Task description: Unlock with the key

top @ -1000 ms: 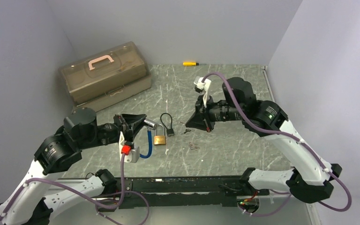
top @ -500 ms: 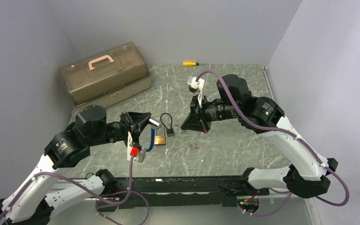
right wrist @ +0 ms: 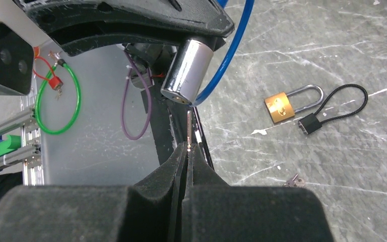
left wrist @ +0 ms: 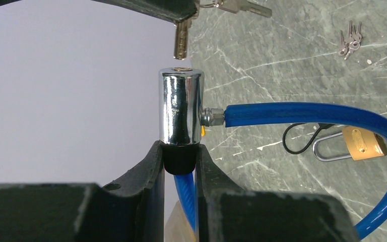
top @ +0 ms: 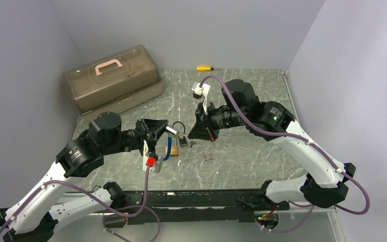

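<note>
Chrome lock barrel [left wrist: 181, 108] clamped by left fingers [left wrist: 143, 174]; key [left wrist: 181, 39] pinched between closed right fingers [right wrist: 167, 174], tip just off keyhole [left wrist: 182, 69] (insertion step); aligned push needed.

Two arms meet tip to tip: the left arm, elbow bent, holds its gripper [top: 161, 129] [left wrist: 180, 154] level, fingers clamped on a lock barrel [left wrist: 181, 106]. The right arm arches over, wrist angled down, its gripper [top: 192, 136] [right wrist: 187, 149] pinched tight on a key [right wrist: 188, 128], just short of the left fingertips.
</note>
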